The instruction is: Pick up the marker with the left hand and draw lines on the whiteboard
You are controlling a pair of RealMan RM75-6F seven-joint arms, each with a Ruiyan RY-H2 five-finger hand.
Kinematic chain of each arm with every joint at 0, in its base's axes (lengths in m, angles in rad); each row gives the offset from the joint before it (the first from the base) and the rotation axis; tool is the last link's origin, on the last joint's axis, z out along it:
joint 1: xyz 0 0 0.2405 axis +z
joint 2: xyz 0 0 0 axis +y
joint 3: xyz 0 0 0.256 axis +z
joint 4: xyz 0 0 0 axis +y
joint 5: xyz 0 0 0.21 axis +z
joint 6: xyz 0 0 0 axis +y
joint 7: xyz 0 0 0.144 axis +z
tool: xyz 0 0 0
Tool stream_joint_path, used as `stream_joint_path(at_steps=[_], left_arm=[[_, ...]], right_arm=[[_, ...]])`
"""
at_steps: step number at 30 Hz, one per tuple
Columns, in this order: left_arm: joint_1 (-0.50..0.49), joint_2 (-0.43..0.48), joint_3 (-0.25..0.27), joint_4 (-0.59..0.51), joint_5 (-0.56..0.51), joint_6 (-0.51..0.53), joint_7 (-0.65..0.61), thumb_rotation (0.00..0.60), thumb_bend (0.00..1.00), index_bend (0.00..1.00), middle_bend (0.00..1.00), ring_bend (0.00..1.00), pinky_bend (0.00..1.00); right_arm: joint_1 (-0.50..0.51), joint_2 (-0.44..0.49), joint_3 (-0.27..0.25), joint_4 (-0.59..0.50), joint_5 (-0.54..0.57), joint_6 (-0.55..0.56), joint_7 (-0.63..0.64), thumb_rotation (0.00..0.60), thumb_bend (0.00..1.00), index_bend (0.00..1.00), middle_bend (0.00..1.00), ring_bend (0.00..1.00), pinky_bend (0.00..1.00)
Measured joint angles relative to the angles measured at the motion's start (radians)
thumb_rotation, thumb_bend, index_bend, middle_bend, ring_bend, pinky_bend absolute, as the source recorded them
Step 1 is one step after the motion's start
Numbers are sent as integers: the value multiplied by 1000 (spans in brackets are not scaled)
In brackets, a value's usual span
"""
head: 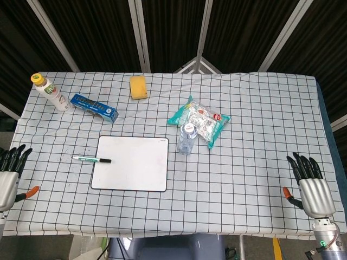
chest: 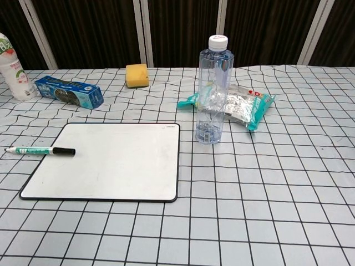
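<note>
A white whiteboard (head: 132,163) (chest: 108,160) with a black rim lies flat on the checked tablecloth, left of centre. A green-and-white marker (head: 91,159) (chest: 39,150) with a black cap lies across the board's left edge, cap end on the board. My left hand (head: 8,177) hangs at the table's left edge, well left of the marker, fingers spread and holding nothing. At the right front corner my right hand (head: 310,188) also has its fingers spread and holds nothing. Neither hand shows in the chest view.
A clear water bottle (head: 186,137) (chest: 213,91) stands just right of the board. Behind it lies a snack bag (head: 199,121) (chest: 235,103). A yellow sponge (head: 139,87) (chest: 137,75), a blue box (head: 93,107) (chest: 69,91) and a drink bottle (head: 49,92) (chest: 12,68) sit at the back left.
</note>
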Motion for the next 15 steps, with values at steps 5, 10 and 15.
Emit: stream_joint_path(at_steps=[5,10,15], left_arm=[[-35,-1,-14,-8,-28,-66,23,600,101,91,0,0,0],[-101,-22,-49,-4,-85,-159,101,600,202,324,0,0,0],[-180,-84,-89,27,-176,-274,186,600,273,442,0,0,0]], right_arm=[[-1,1,1,-1,1,1,5,600,350,0,0,0,0],[1,3,-2,-1,-5,-1,9,600,350,0,0,0,0],[1,4,-2,-1,-4,-2,14,600,351,0,0,0,0]])
